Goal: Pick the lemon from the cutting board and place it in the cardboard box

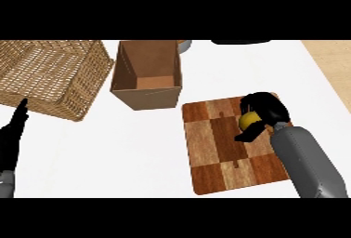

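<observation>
A yellow lemon [248, 120] lies on the wooden cutting board [219, 148] at the right of the counter. My right hand [266, 111] is over it, fingers curled across its top and thumb below it, so most of the lemon is hidden. The open cardboard box [147, 74] stands behind the board, to its upper left, with nothing showing inside. My left hand [12, 135] rests open at the left edge, fingers pointing up.
A large wicker basket [48, 76] fills the back left, next to the box. A grey round object [185, 44] and a dark one [240, 42] peek in at the top edge. The counter's right edge runs along a wooden floor strip [332, 65].
</observation>
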`<state>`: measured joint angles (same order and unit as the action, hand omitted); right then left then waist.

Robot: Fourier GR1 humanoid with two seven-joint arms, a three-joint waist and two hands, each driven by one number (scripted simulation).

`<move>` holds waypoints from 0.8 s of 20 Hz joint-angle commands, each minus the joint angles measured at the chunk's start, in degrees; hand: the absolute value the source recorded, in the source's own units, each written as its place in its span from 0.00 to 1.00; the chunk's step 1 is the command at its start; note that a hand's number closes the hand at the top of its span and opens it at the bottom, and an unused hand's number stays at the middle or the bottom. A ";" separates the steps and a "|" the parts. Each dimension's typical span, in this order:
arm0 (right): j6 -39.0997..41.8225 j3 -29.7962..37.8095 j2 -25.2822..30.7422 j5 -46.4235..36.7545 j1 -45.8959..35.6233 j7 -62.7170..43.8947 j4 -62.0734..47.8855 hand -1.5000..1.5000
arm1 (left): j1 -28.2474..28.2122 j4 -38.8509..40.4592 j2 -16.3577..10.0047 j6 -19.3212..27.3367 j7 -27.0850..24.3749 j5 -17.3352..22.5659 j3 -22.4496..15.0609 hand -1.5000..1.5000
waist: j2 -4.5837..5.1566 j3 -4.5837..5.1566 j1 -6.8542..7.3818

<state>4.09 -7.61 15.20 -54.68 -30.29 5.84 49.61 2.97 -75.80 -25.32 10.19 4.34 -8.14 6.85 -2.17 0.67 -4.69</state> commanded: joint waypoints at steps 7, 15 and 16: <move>-16.73 2.57 -8.76 -11.27 2.84 -38.69 13.32 1.00 | -2.97 0.64 -0.63 0.84 -0.99 -0.05 1.62 0.50 | -1.14 0.06 -1.60; -10.90 -14.54 -15.05 -26.28 -1.12 -61.88 32.63 1.00 | -0.61 -0.44 -0.59 -0.92 -1.13 0.30 0.52 0.50 | 0.31 -0.38 2.34; -6.91 -17.05 -15.09 -26.21 -2.69 -64.81 35.32 1.00 | -0.28 -0.87 1.10 -0.17 -0.41 -0.64 -1.16 0.50 | 0.37 -0.41 2.53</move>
<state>-8.09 -16.80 1.79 -76.86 -30.91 -47.78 76.64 1.74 -76.21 -25.36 9.93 3.82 -8.11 7.14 -2.44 0.43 -3.81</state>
